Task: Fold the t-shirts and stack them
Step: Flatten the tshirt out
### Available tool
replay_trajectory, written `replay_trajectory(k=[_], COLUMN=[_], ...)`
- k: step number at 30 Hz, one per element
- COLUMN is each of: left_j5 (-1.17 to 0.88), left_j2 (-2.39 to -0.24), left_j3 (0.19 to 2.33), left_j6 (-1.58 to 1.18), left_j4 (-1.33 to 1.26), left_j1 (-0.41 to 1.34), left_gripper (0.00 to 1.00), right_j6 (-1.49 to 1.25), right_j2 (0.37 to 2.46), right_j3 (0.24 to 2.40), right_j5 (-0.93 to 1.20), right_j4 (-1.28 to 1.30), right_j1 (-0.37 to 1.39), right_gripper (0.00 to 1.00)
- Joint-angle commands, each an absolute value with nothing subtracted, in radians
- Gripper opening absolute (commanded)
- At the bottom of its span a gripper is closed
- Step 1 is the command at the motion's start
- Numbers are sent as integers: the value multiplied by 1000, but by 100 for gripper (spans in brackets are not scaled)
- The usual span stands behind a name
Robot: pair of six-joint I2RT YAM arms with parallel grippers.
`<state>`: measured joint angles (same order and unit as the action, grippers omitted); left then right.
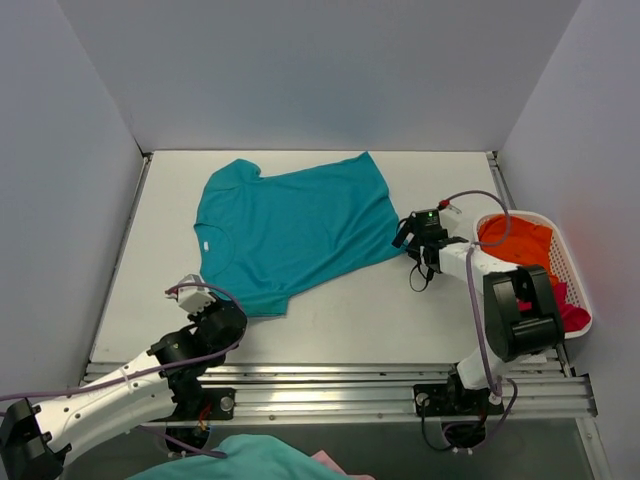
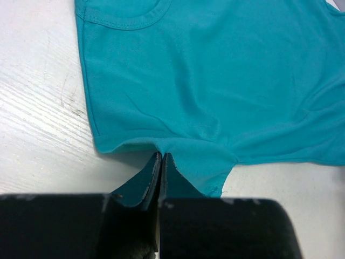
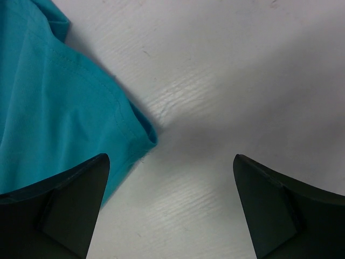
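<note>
White counter carries the teal t-shirt lying flat at centre, my left jaws pinching its 7 o'clock sleeve edge, my right jaws spread wide over its 3 o'clock corner.

The left arm reaches low and forward, its left gripper pinched shut on the teal t-shirt at its edge. The right arm bends at the elbow toward the left, with the right gripper pointing down, jaws spread wide.
</note>
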<state>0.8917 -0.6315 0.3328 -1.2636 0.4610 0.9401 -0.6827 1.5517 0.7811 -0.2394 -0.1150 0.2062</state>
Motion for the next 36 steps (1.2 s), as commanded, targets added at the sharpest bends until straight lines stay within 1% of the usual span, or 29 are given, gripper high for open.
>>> replay_trajectory(k=[1, 4, 6, 8, 10, 11, 12, 14, 15, 16, 19, 21, 22, 24, 25, 27, 28, 29, 30, 31, 32, 33, 34, 36], left_j5=[905, 908, 910, 910, 911, 911, 913, 913, 913, 913, 917, 923, 933, 940, 965, 997, 1020, 1028, 1034, 1035, 1031, 1025, 1022, 996], left_j2=[-635, -643, -637, -631, -623, -620, -618, -620, -621, -626, -637, -646, -652, -657, -655, -638, -629, -618, -600, -589, -583, -577, -575, -586], left_j3=[344, 350, 348, 345, 342, 339, 341, 341, 342, 342, 348, 359, 389, 443, 510, 572, 630, 659, 690, 725, 795, 834, 875, 1018], left_j6=[-1244, -1249, -1249, -1250, -1247, -1249, -1249, -1249, -1247, -1247, -1252, -1246, -1232, -1206, -1206, -1206, -1200, -1197, -1186, -1172, -1149, -1078, -1036, -903], left_j4=[489, 499, 500, 502, 502, 500, 500, 502, 500, 500, 500, 508, 523, 561, 596, 685, 725, 745, 762, 791, 795, 792, 784, 767], left_j1=[934, 933, 933, 931, 931, 930, 930, 928, 927, 927, 925, 925, 925, 937, 943, 968, 995, 1006, 1018, 1035, 1043, 1048, 1054, 1055], left_gripper=[2, 2, 2, 2, 2, 2, 2, 2, 2, 2, 2, 2, 2, 2, 2, 2, 2, 2, 2, 2, 2, 2, 2, 2], right_j6=[-726, -735, -736, -733, -729, -726, -718, -715, -715, -715, -710, -706, -697, -683, -677, -655, -644, -615, -598, -585, -550, -532, -516, -453], right_j2=[1611, 1667, 1692, 1715, 1729, 1742, 1750, 1763, 1766, 1767, 1727, 1643, 1568, 1485, 1442, 1297, 1194, 1142, 1085, 972, 919, 864, 763, 677], right_j3=[841, 864, 867, 870, 873, 873, 871, 870, 871, 873, 854, 851, 856, 877, 906, 939, 968, 979, 985, 989, 989, 988, 989, 997], right_j5=[-143, -138, -126, -118, -124, -124, -123, -115, -117, -118, -152, -239, -280, -381, -411, -472, -479, -477, -451, -427, -396, -347, -322, -270], right_j4=[-167, -178, -192, -207, -215, -221, -227, -238, -236, -229, -219, -192, -152, -105, -56, -16, -5, -5, -9, -23, -41, -78, -96, -156], right_j1=[213, 224, 225, 238, 248, 250, 252, 252, 252, 252, 259, 297, 314, 369, 389, 431, 467, 485, 498, 512, 514, 517, 517, 518], right_gripper=[94, 92, 87, 84, 77, 71, 53, 29, 4, 0, 0, 0, 0, 0, 0, 0, 0, 0, 0, 0, 0, 0, 0, 0])
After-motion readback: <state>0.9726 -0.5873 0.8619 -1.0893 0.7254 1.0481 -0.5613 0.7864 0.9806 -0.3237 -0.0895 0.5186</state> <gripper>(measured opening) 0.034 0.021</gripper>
